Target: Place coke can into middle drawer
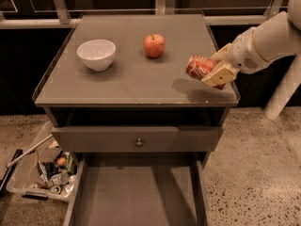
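Gripper with coke can above table's right edge; middle drawer open.

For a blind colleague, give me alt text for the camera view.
The robot's tool grips a red coke can above the right side of a grey cabinet top holding a white bowl and an apple. Below, the middle drawer stands open.
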`<state>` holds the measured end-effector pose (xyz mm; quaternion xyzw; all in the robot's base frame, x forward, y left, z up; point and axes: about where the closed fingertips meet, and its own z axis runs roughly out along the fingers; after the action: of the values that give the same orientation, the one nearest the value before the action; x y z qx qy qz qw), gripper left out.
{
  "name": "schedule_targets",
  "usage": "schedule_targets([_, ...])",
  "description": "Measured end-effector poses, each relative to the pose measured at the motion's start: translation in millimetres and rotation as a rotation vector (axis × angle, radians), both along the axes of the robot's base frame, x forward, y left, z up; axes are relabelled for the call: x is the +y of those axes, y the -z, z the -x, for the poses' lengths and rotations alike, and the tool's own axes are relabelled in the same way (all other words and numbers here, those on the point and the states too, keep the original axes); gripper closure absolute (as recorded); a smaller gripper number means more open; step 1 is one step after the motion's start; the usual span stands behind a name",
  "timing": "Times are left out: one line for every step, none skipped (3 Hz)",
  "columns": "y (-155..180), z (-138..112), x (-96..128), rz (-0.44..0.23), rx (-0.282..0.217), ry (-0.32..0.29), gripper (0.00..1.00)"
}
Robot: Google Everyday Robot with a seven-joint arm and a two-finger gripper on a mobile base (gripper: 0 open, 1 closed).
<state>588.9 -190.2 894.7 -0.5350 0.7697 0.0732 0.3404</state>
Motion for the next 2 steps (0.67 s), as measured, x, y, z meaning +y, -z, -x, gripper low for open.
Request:
schedule_targets([-0.5, 38.9, -13.0, 0.007, -0.049, -0.009, 1.00])
schedule_targets([11.7, 78.5, -23.5, -0.002, -0.083, -0.010, 1.00])
